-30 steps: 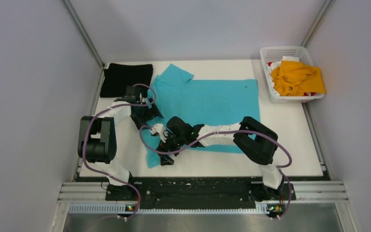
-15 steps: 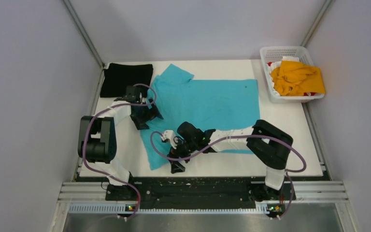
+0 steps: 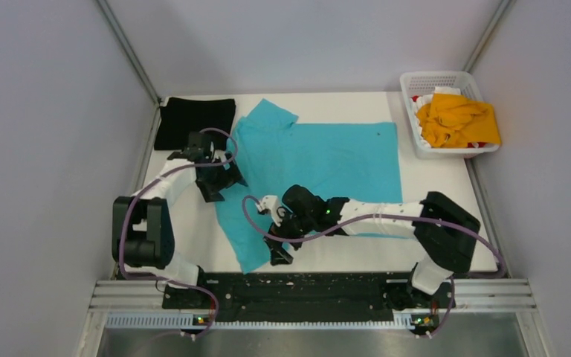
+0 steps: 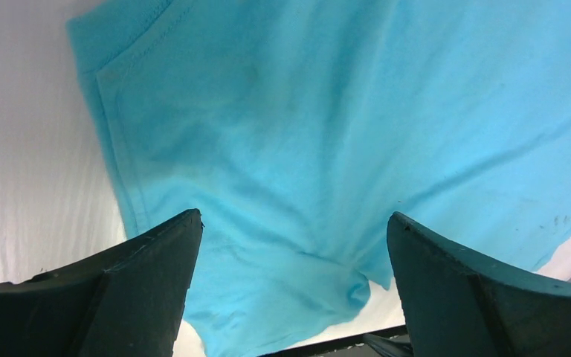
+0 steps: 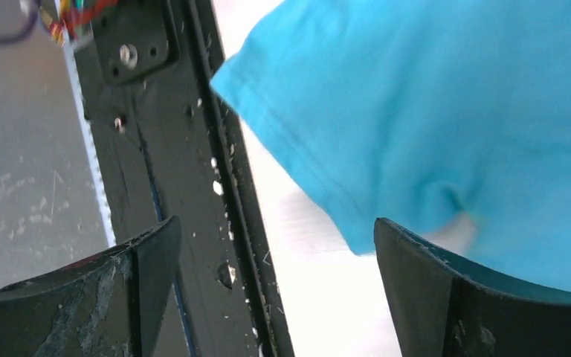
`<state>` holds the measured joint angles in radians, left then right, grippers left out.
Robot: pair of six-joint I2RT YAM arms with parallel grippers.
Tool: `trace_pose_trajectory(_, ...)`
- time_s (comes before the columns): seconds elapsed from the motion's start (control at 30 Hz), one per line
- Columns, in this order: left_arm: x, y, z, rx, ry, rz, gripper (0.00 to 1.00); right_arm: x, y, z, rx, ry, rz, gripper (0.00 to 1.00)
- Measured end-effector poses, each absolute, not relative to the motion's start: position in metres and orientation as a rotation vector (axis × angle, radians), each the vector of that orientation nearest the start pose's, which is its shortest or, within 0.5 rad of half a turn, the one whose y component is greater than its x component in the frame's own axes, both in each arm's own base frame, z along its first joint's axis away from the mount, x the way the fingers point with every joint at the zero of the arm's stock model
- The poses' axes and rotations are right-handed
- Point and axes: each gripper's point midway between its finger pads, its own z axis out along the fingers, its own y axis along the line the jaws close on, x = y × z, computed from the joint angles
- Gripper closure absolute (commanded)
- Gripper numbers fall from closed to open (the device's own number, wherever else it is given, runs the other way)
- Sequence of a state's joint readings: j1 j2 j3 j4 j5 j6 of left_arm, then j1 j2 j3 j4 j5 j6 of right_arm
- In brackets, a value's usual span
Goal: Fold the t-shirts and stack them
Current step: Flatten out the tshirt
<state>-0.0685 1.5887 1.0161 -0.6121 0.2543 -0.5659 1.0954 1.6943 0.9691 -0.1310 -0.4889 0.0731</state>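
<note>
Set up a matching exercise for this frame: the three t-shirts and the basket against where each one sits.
Things:
1. turquoise t-shirt
2. black t-shirt
3. orange-yellow t-shirt
4. basket

Places:
A. far right corner of the table
B. heaped in the basket
C. spread flat mid-table
D. folded, at the far left corner

Pairs: 1-C; 2-D; 3-B; 4-A

Left arm [image 3: 172, 175] and right arm [image 3: 378, 216], white links between blocky black joints, purple cables [image 3: 247, 210] looping along both, green light [image 3: 328, 211] near right wrist, black bases [image 3: 184, 295] at 6 o'clock, left gripper [image 4: 294, 216] and right gripper [image 5: 276, 220] with dark wedge fingers [image 4: 134, 297], right ones white-flecked
</note>
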Motion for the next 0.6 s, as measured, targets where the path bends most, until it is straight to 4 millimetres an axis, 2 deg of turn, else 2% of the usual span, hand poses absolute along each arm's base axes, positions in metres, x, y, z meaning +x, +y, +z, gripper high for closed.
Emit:
trace_pose_trajectory(0.1, 0.311, -0.086, 0.081, -0.61, 2.693, -0.511, 0.01, 0.129, 0.385, 0.097, -1.335, 2.098, 0.999, 0.01)
trace_pose_trajectory(0.17, 0.308, -0.086, 0.092, -0.603, 2.663, -0.511, 0.01, 0.158, 0.377, 0.129, -1.174, 2.068, 0.942, 0.01)
trace_pose_trajectory(0.23, 0.306, -0.087, 0.097, -0.598, 2.649, -0.51, 0.01, 0.2, 0.355, 0.156, -0.945, 2.068, 0.864, 0.01)
trace_pose_trajectory(0.3, 0.301, -0.09, 0.095, -0.594, 2.653, -0.514, 0.01, 0.246, 0.32, 0.169, -0.691, 2.093, 0.768, 0.01)
trace_pose_trajectory(0.37, 0.295, -0.098, 0.088, -0.586, 2.675, -0.525, 0.01, 0.281, 0.276, 0.166, -0.453, 2.14, 0.675, 0.01)
trace_pose_trajectory(0.43, 0.285, -0.108, 0.078, -0.571, 2.714, -0.54, 0.01, 0.305, 0.225, 0.145, -0.216, 2.214, 0.561, 0.01)
trace_pose_trajectory(0.5, 0.278, -0.115, 0.067, -0.568, 2.753, -0.547, 0.01, 0.309, 0.182, 0.116, -0.045, 2.297, 0.442, 0.01)
trace_pose_trajectory(0.6, 0.27, -0.116, 0.05, -0.587, 2.799, -0.523, 0.01, 0.296, 0.146, 0.083, 0.094, 2.404, 0.318, 0.01)
